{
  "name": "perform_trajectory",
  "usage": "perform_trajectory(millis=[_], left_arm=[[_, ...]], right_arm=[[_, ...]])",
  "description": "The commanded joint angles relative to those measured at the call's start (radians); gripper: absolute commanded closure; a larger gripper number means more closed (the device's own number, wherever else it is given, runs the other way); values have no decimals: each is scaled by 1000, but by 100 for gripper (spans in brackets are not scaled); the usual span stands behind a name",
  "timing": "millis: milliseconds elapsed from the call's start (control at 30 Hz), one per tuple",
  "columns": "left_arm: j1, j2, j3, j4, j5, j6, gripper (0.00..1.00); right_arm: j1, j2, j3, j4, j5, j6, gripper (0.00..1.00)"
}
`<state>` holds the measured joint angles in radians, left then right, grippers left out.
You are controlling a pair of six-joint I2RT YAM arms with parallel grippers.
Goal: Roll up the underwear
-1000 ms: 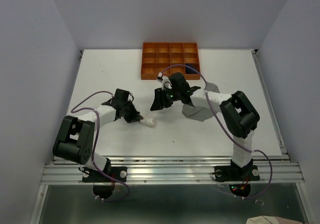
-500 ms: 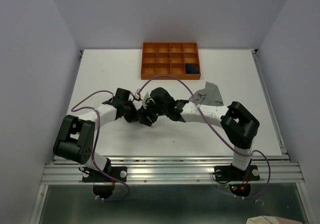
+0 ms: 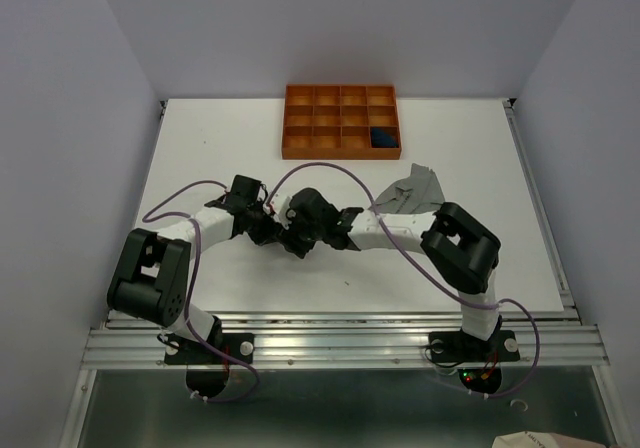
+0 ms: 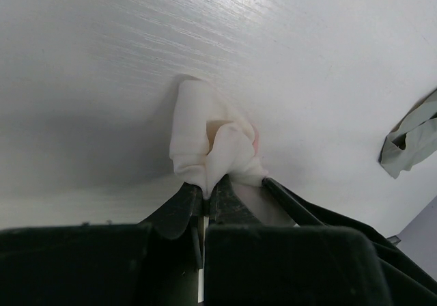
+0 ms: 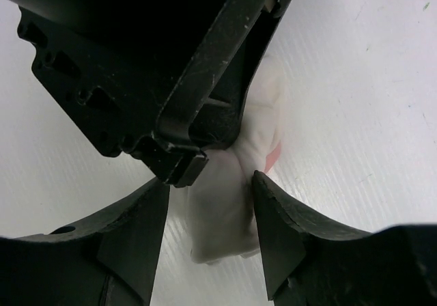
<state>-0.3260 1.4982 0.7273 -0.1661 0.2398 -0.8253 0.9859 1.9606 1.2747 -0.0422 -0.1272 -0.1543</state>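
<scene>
top external view: the right arm has swung away from the grey underwear (image 3: 415, 190), which lies crumpled on the white surface (image 3: 200, 148) at about 2 o'clock from the middle. it has come across to meet the left arm just off centre, toward 8 o'clock. a second ago the right pincer (image 3: 297, 240) hung near the middle, below the orange tray (image 3: 290, 153) at 12 o'clock; now it sits nose to nose with the left pincer (image 3: 268, 230), and the two hide the small pale bundle between them.

the left wrist view shows that bundle plainly: the pale pink-white underwear (image 4: 208, 138), already wound into a short plump roll, rests on the surface at 12 o'clock from the left pincer's tips, which are clenched on its near edge. in the right wrist view the right pincer's jaws stand spread, one on either side of the same roll. whether they press on it cannot be told.

the navy blue underwear (image 3: 382, 136) lies in the tray's 4 o'clock corner compartment, so one piece looks finished. the meeting of the arms reads as a handover or a joint tightening of the second roll. the right pincer would need to clamp before the left lets go, or the soft roll may spring loose. the grey piece looks unrolled.
</scene>
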Motion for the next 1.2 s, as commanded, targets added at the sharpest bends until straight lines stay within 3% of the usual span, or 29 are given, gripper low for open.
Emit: perform_trajectory(millis=[0,533,700,867,967,1133,1167], left_arm=[[-7,39,-9,-96,-57,22,100],[-7,45,-11,-89,-13,17,100],[-7,31,-11,-84,-2,15,87],[-5,27,-12,-92,3,18,85],[-7,31,-8,-93,3,23,85],[-7,19,-5,-98,10,29,67],[-7,10,0,-101,7,29,62]], right_arm=[[20,15,28,24,40,-24,43],[62,81,25,30,162,-74,50],[71,118,26,8,227,-88,50],[80,146,14,-10,288,-83,52],[80,147,8,-8,314,-74,64],[89,153,-8,-4,382,-67,81],[89,153,-9,-1,403,-56,90]])
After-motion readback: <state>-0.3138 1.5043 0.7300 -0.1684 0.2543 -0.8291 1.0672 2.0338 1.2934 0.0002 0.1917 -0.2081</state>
